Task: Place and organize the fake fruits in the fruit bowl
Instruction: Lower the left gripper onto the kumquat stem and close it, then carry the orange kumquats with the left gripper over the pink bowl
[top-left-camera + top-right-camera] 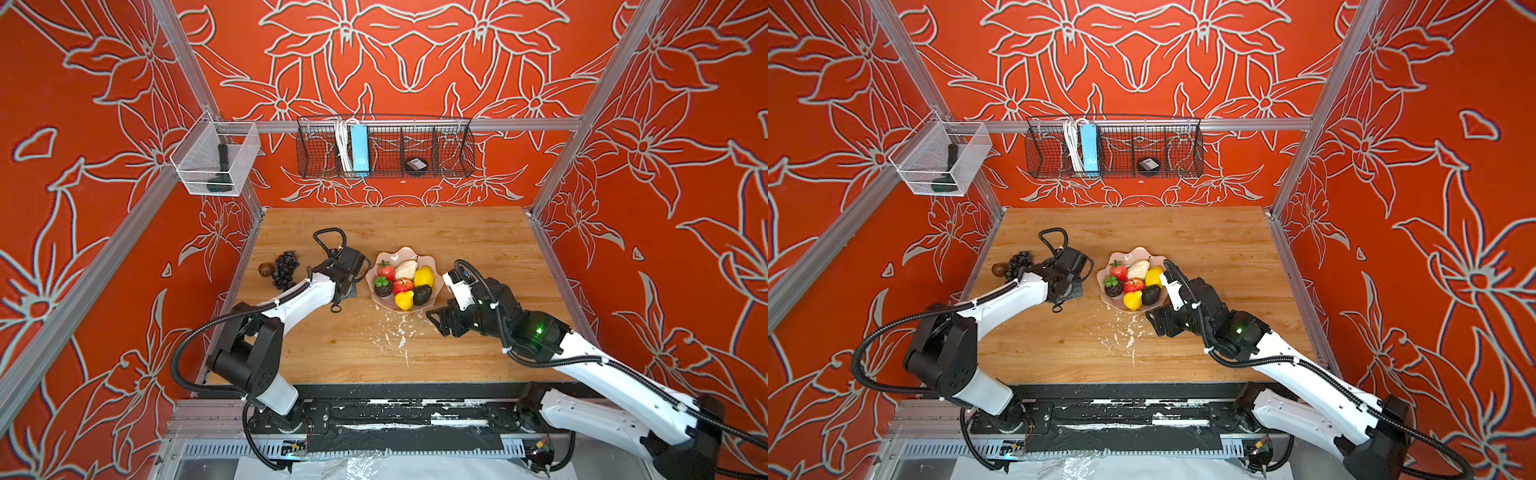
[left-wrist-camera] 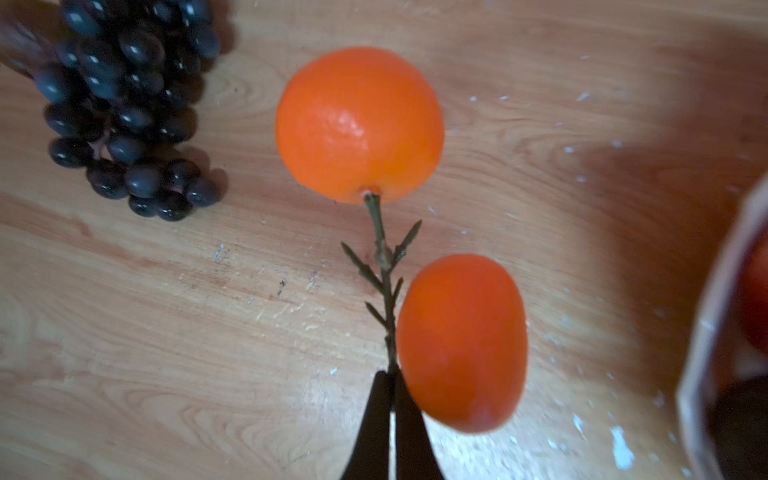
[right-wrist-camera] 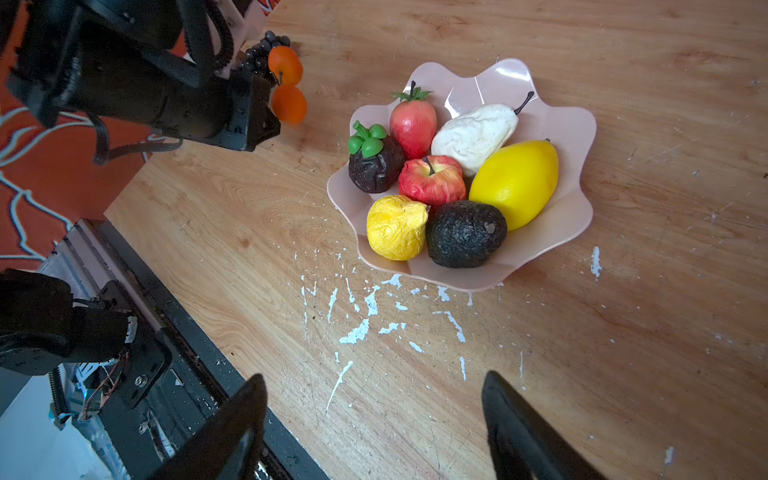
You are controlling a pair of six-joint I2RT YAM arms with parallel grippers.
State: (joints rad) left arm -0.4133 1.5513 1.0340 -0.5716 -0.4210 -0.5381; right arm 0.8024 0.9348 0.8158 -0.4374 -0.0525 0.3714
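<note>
My left gripper is shut on the thin green stem that joins two small oranges, just left of the fruit bowl. In the right wrist view the oranges hang at its tip. The pink scalloped bowl holds a strawberry, white pear, lemon, apple, mangosteen, a crumpled yellow fruit and an avocado. Black grapes and a brown fruit lie at the table's left edge. My right gripper stands open and holds nothing, in front of the bowl.
White paint flecks mark the wood in front of the bowl. A black wire basket hangs on the back rail and a clear mesh box on the left rail, off the table. The table's front edge lies well away from my right gripper.
</note>
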